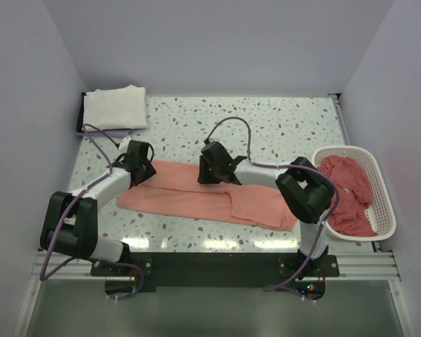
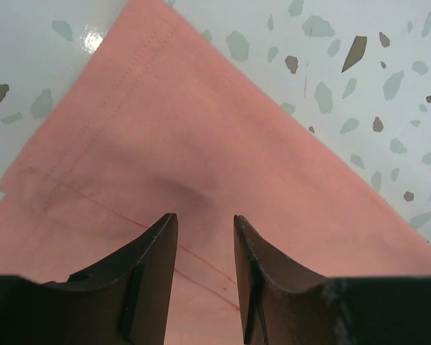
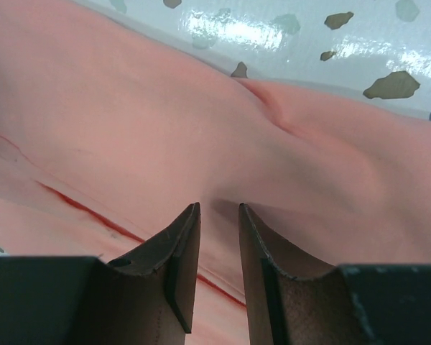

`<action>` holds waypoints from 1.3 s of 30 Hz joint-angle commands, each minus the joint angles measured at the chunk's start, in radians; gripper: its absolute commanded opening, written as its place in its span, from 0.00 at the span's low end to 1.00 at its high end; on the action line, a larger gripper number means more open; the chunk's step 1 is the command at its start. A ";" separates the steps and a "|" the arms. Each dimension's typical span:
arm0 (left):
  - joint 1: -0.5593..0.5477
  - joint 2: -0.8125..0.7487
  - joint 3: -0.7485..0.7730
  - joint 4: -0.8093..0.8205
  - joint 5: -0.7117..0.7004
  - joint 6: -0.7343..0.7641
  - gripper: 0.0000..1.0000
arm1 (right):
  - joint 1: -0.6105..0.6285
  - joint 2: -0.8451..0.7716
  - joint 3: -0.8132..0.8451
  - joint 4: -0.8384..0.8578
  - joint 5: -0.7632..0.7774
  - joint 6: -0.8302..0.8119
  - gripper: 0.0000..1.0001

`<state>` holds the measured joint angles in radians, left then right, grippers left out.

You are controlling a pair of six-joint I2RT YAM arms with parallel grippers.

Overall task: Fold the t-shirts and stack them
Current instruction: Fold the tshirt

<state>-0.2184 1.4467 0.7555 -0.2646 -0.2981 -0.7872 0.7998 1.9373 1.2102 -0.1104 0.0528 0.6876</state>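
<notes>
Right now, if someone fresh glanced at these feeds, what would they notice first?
The salmon-pink shirt stretched across the middle of the table, with the left claw and right claw both down on it, jaws slightly apart. Next comes the white basket at the right edge, holding crumpled darker pink shirts. A folded cream shirt lies at the far left corner.

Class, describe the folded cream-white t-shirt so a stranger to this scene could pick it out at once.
Find the white speckled table and look to its far left corner. A cream-white cotton t-shirt lies there, folded square. It is the only pale garment: the salmon-pink t-shirt is spread mid-table, the darker pink-red ones heaped in the white lattice basket at right.
</notes>
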 commanded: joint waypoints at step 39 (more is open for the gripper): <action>-0.233 -0.192 -0.240 0.209 0.036 0.052 0.45 | -0.369 -0.629 -0.520 -0.311 0.236 0.107 0.47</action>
<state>-0.4397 1.2648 0.5495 -0.1017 -0.2470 -0.7479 0.4316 1.2861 0.7040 -0.4488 0.2974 0.7555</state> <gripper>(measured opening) 0.449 0.470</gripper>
